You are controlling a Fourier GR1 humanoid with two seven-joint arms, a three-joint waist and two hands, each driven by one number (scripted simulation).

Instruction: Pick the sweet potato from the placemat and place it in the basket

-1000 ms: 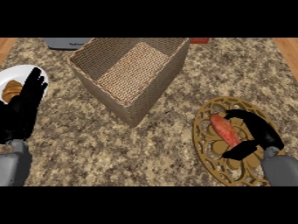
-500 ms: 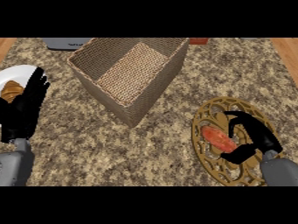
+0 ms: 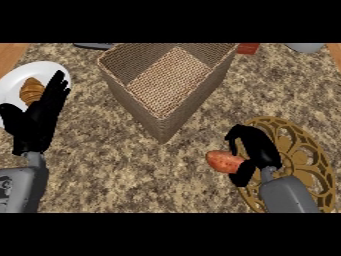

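The sweet potato (image 3: 223,161), orange-red and lying roughly level, is grasped in the right hand (image 3: 253,150), whose black fingers curl over its right end while its left end sticks out toward the basket. It shows just past the left rim of the gold openwork placemat (image 3: 306,150), over the speckled brown surface of the table (image 3: 121,170), and whether it touches that surface cannot be told. The right forearm comes up from the lower edge and covers the placemat's lower left part. The woven basket (image 3: 165,80), square and open-topped, stands up and to the left of the sweet potato, near but apart from it; its nearest corner points down toward the gap between the two hands. Well to the left of the basket, a white plate (image 3: 10,90) sits at the table's left side with a brown croissant (image 3: 31,90) on it. The left hand (image 3: 36,117) is released, fingers straight and pointing up, resting just left of the basket and overlapping the plate's right rim. Beyond the basket, along the far edge, a small red object (image 3: 248,48) and grey objects are partly cut off.
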